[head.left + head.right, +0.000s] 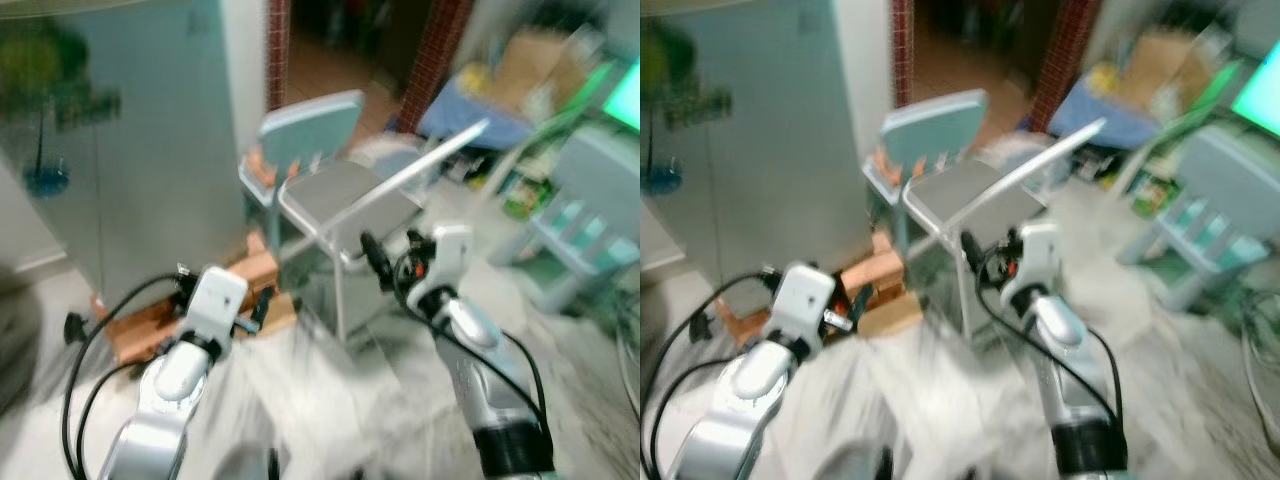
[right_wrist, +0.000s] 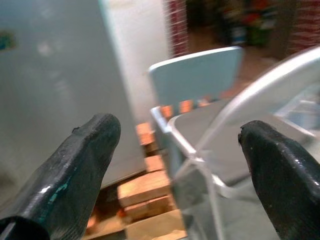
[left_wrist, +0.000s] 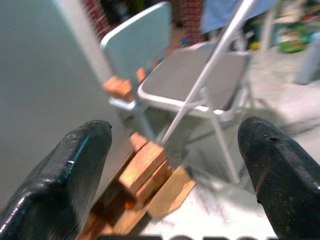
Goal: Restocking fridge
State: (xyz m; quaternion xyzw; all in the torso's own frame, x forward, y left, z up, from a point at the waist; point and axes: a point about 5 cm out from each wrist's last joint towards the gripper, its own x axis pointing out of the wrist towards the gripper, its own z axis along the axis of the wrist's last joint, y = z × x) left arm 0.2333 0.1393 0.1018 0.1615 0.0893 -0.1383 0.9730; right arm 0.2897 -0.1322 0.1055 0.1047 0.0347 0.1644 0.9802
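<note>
Both tools, left [image 3: 175, 165] and right [image 2: 182, 165], gape wide and empty before the grey fridge [image 1: 150, 150] and folding chair [image 1: 345, 200].

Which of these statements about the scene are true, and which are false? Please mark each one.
1. The fridge door is shut. True.
2. The left gripper holds a bottle. False: it is open and holds nothing.
3. A grey folding chair stands beside the fridge. True.
4. The right gripper is shut on the chair frame. False: it is open and apart from the chair.
5. Wooden blocks lie on the floor at the foot of the fridge. True.
</note>
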